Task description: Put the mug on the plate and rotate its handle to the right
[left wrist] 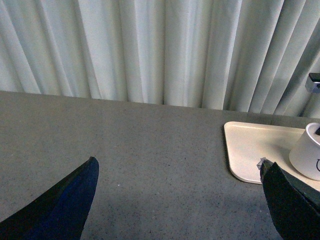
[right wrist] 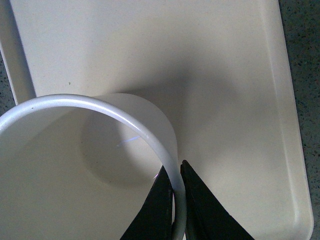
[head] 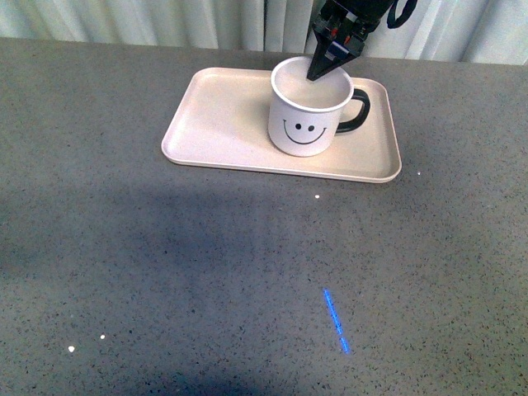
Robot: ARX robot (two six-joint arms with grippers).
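White mug upright on plate, right of centre; handle points right. Far rim clamped between right fingers; left fingers apart above tabletop, left of plate.

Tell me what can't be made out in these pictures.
Front view: the right gripper hides part of the mug's far rim; the arm above is cut off by the top edge.
Right wrist view: only the mug's rim, inside and part of its outer wall show; its handle and face lie outside the picture.
Left wrist view: the mug is cut by the picture's edge and a left gripper finger; the plate shows two corners only.
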